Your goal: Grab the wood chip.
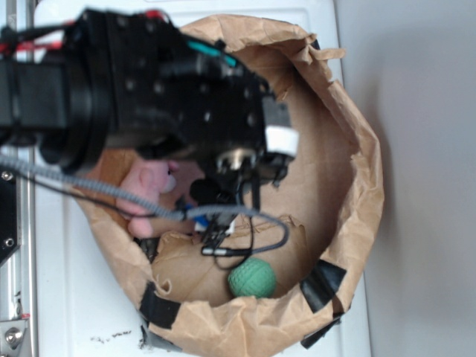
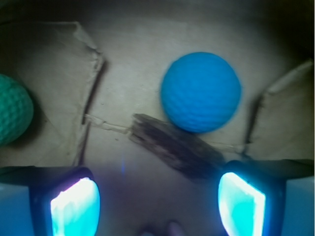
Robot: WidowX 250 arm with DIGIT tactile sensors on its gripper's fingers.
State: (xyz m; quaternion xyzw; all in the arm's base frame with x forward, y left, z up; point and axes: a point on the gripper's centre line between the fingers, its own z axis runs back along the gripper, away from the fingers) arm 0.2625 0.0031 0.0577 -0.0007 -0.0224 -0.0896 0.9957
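- From the wrist view I see my tool [image 2: 157, 201] spread wide, holding nothing, its two glowing fingers [image 2: 75, 206] low in the picture on either side.
- The wood chip [image 2: 177, 146] lies flat on the brown paper floor of the paper bin [image 1: 364, 186], running from upper left to lower right, its lower right end close to my right finger.
- A blue ball [image 2: 201, 92] sits just beyond the chip and seems to touch its far edge; a green ball [image 2: 14, 109] rests well apart at the left.
- I judge the chip light, stiff and rough, so unlikely to slip, though thin and perhaps splintery.
- I would take it across its narrow width near the middle, clear of the blue ball.
- In the exterior view the arm [image 1: 149, 82] hides the chip; a pink soft toy [image 1: 149, 186] shows beneath it.
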